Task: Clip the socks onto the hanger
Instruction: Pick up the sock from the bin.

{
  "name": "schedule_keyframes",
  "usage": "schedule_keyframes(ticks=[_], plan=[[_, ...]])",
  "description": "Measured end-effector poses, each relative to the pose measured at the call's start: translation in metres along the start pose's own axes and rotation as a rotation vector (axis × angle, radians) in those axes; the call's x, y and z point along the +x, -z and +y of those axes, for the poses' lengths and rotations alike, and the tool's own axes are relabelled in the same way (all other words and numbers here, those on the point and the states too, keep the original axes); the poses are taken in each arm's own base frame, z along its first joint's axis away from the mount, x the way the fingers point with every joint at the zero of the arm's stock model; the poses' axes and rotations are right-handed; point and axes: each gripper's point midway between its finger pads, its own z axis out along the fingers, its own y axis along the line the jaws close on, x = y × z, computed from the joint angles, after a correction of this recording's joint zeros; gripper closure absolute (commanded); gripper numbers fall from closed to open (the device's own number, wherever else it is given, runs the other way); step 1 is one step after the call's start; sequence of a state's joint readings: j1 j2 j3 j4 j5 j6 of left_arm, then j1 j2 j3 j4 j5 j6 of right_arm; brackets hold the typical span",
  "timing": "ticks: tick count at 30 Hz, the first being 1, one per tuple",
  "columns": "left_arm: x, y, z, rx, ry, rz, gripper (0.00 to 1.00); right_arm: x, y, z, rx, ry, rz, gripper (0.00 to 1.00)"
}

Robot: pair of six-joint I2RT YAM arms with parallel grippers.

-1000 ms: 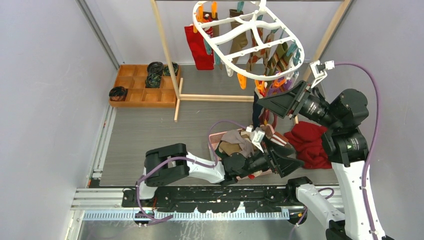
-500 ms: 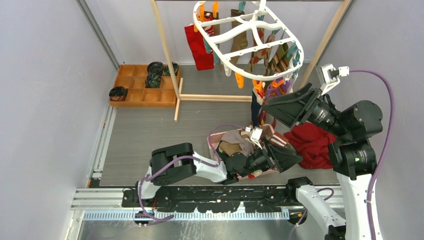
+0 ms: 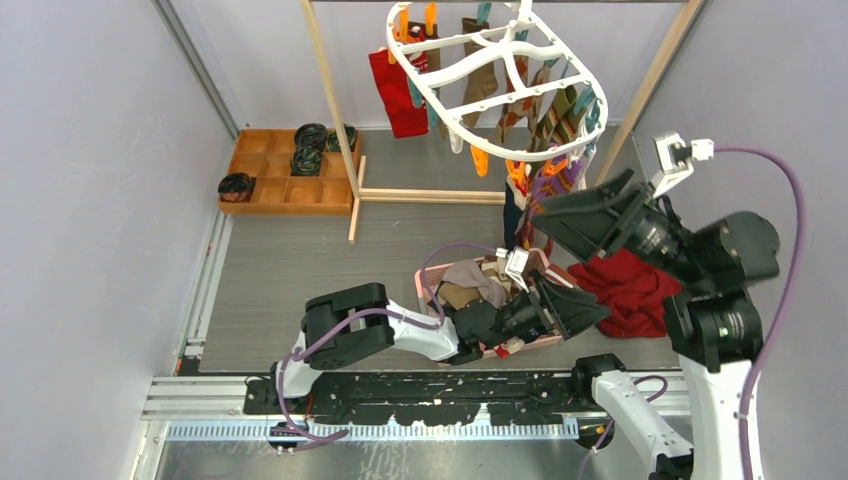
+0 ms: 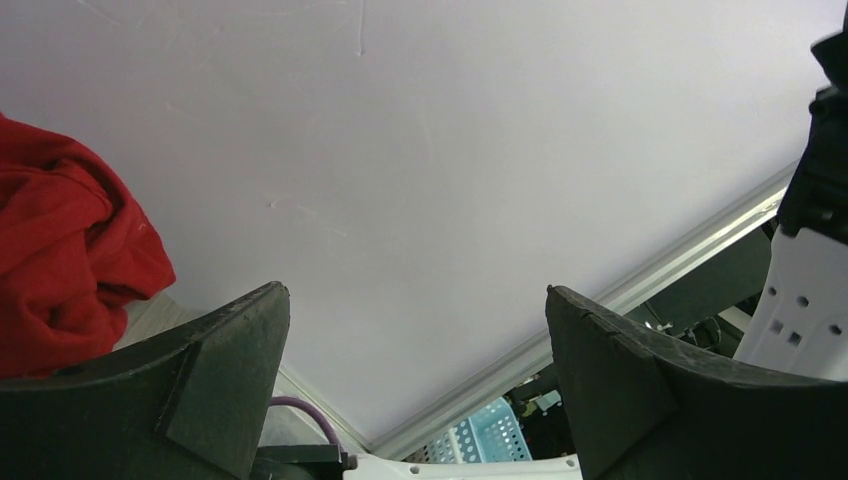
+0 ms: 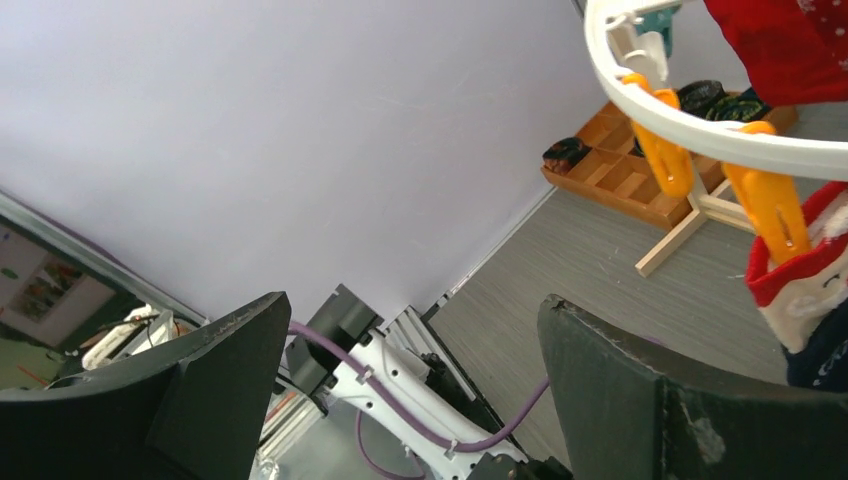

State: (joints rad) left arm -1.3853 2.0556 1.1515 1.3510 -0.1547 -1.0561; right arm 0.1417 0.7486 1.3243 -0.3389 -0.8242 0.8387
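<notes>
Several socks [image 3: 478, 75] already clipped along white hanger [image 5: 715, 140], hung high at table's far side. More socks heaped in pink basket [image 3: 424, 290] below, unclipped. Left hand [image 4: 415, 300], right hand [image 5: 410, 305]: both spread wide, empty. Task partway.

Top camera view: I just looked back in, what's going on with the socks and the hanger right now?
Two arms are working on clipping socks to the white hanger, which hangs from the wooden rack with several pairs already pegged. The left gripper lies low by the pink basket of loose socks, fingers open and empty. The right gripper is raised beside the hanger's near rim, also open and holding nothing. A red cloth lies right of the basket.
</notes>
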Motion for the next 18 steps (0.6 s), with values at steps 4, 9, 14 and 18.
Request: schedule_keyframes(ticks=[4,9,14,18], plan=[[0.001,0.0,-0.001,0.001,0.0,0.004,0.0,0.002,0.013,0.019,-0.031,0.047,-0.027,0.0],[0.007,0.009,0.011,-0.029,-0.022,0.024,0.0,0.009,0.012,0.011,-0.044,0.035,-0.041,0.0],[0.013,0.015,0.017,-0.041,-0.029,0.049,0.0,0.024,0.012,-0.013,0.0,-0.017,-0.038,0.0],[0.016,0.022,0.019,-0.03,-0.074,0.071,0.0,0.027,0.017,-0.012,0.001,-0.013,-0.058,0.0]])
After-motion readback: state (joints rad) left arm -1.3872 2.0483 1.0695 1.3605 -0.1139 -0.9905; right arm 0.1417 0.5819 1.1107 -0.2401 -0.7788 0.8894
